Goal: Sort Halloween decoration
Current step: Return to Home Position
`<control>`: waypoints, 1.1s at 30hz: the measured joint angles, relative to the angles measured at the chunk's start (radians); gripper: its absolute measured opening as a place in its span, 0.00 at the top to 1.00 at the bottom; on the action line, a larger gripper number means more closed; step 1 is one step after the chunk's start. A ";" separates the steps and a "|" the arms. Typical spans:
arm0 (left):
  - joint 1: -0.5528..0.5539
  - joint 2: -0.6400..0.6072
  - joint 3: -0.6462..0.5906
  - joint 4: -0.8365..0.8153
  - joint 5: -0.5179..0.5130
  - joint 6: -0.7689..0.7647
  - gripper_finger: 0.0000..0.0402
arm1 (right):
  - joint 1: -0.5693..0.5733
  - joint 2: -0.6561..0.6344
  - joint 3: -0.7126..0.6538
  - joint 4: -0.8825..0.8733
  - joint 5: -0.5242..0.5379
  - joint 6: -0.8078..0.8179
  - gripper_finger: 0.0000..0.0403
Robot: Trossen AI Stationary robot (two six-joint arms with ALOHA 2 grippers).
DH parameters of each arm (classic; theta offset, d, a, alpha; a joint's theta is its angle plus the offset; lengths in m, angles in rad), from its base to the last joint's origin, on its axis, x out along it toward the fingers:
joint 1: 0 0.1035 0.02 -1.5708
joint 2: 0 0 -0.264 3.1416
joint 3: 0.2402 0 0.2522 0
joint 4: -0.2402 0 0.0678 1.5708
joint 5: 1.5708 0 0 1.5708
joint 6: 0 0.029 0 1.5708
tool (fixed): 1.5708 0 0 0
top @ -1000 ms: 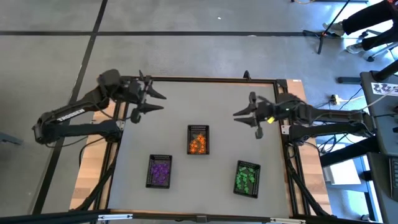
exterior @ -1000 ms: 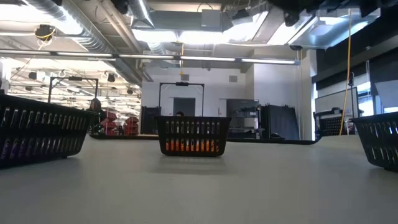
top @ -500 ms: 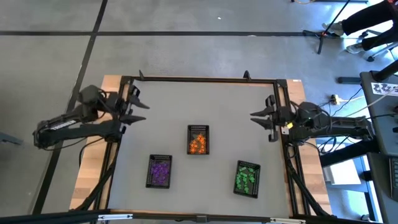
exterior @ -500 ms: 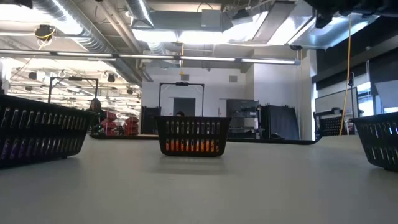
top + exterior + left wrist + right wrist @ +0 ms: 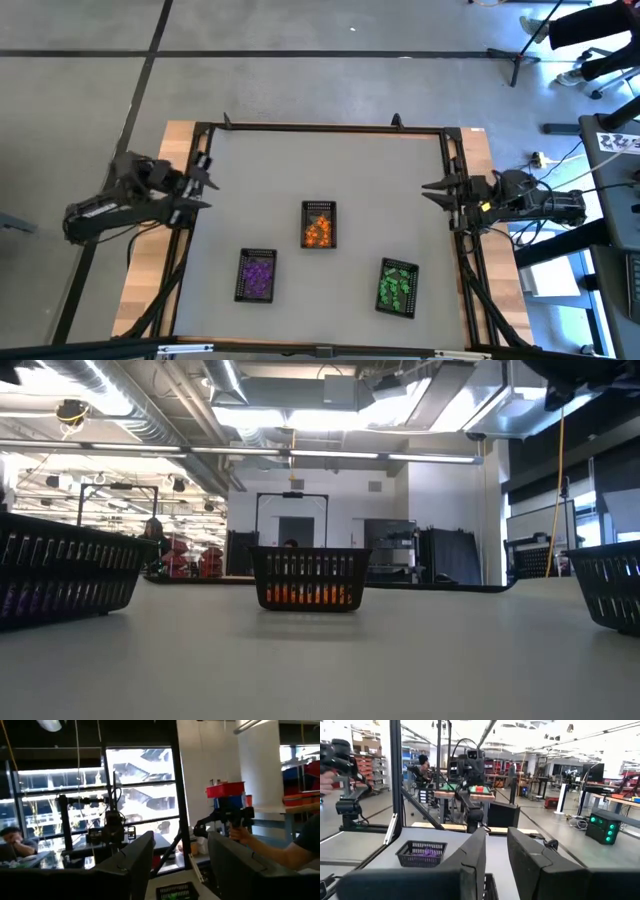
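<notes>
Left gripper (image 5: 203, 183) hangs part open and right gripper (image 5: 443, 190) nearly shut, both empty, at the desk's left and right edges; trinkets (image 5: 318, 232) lie colour-sorted in three trays (image 5: 239, 278) mid-desk. We judge the raised jaws clear the frame (image 5: 320, 127)

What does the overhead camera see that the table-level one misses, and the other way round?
Only the high view shows both pincers: the left pincer at the table's left edge, the right pincer at its right edge. It also shows the green trinkets. Only the low view shows the room behind, with ceiling lights. Both show the orange trinkets in the middle black tray.
</notes>
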 joint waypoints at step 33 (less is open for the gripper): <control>0.000 -0.185 0.002 -0.298 -0.037 -0.023 0.55 | -0.001 -0.140 0.121 -0.250 -0.117 -0.026 0.80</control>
